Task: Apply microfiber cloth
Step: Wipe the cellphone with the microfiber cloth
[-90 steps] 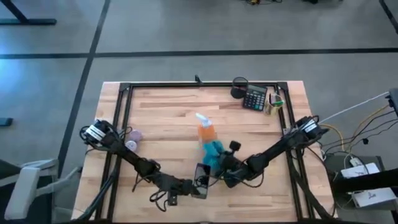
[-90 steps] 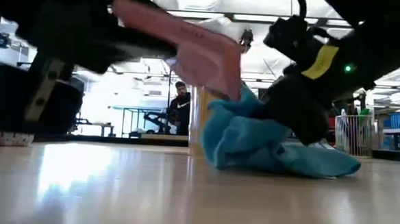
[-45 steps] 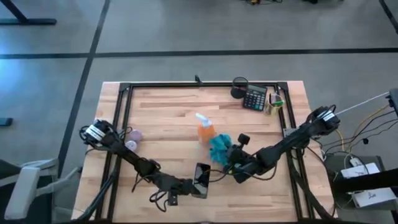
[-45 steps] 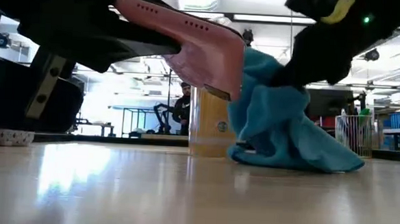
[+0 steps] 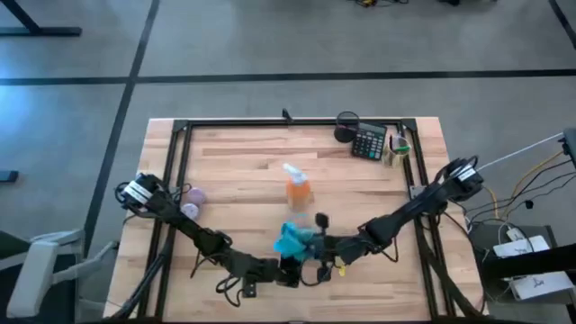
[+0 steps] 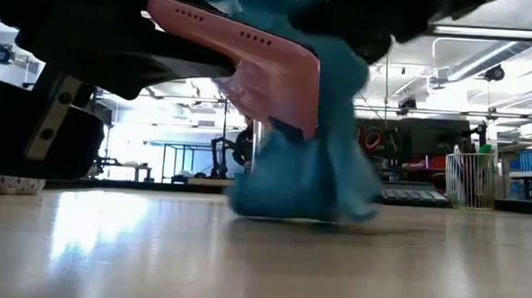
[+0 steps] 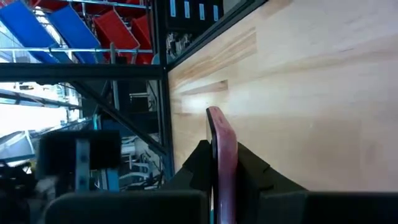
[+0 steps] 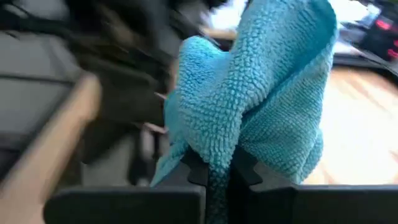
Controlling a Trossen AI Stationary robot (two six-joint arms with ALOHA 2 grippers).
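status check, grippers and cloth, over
Right gripper shut on cloth. Left gripper shut on pink-backed phone. Cloth hangs against phone. Nothing in the way.

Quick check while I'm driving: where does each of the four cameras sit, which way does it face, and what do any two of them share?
High view: overhead, looking straight down; both arms, left gripper, right gripper, cloth, spray bottle.
Low view: at table height, looking level into the room; pink-backed phone and cloth.
Left wrist view: on the left arm, looking along the table; its fingers grip the phone edge-on.
Right wrist view: on the right arm; its fingers pinch the cloth.
Shared: low and right wrist views both show the cloth.
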